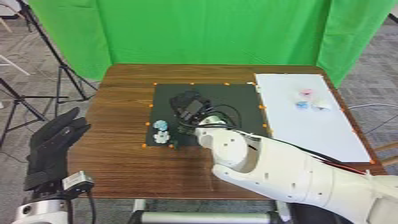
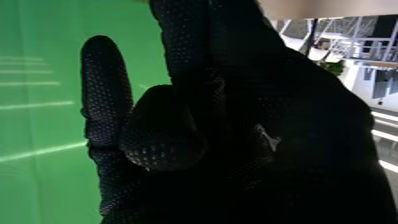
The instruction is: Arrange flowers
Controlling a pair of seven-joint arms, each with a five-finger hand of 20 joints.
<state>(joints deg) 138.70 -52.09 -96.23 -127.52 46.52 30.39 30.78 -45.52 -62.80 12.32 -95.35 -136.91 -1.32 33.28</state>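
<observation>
In the head view my right hand (image 1: 188, 105) is over the middle of the black mat (image 1: 247, 92), its fingers toward the mat's far left part. In the right wrist view several fingers of my right hand (image 2: 191, 45) are straight, with no flower seen between them. A light blue flower (image 1: 160, 124) and a white flower (image 1: 162, 136) lie at the mat's near left corner, to the left of that hand. My left hand (image 1: 55, 145) is held beyond the table's left edge with relaxed, open fingers.
On the white board (image 1: 333, 132) at the right are a pink flower (image 1: 306, 92), a blue flower (image 1: 302, 105) and a whitish flower (image 1: 322, 105). The right forearm (image 1: 284, 167) crosses the front right of the brown table (image 1: 115, 170). A green curtain (image 1: 218, 32) hangs behind.
</observation>
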